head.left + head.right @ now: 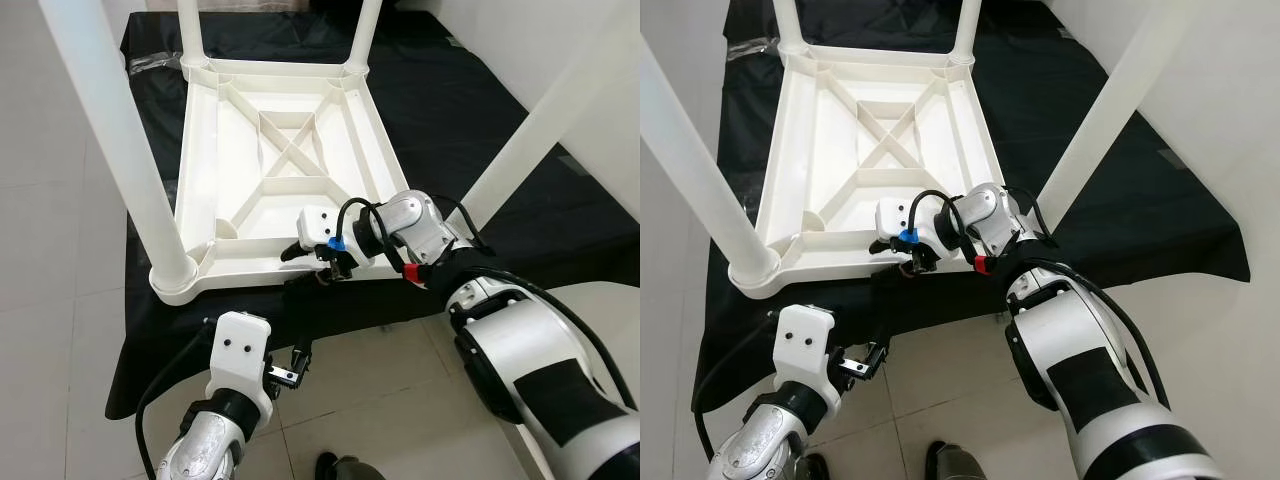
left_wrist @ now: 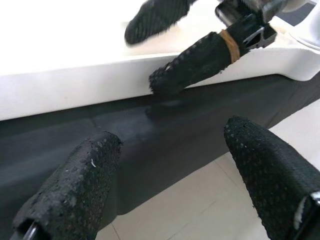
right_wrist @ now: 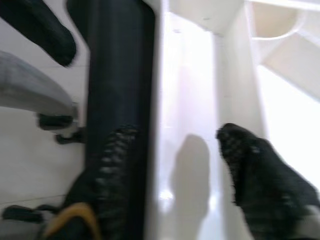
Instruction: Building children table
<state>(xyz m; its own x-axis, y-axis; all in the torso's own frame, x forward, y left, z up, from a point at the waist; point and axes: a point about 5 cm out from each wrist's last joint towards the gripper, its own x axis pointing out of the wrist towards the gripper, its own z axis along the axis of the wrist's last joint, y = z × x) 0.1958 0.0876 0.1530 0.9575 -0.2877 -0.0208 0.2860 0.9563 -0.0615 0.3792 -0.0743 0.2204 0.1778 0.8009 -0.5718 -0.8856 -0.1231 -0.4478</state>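
Right hand [image 1: 318, 262]: fingers spread, straddling the near rim of the children table [image 1: 275, 150], one finger inside the rim, one outside, not clamped.
Left hand [image 1: 288, 372]: fingers apart, holding nothing, low near the black cloth's edge, just short of that rim.
Children table: upside down on a black cloth [image 1: 470, 130], legs [image 1: 120, 140] upward.
Edges: near rim sits inside the cloth's edge.
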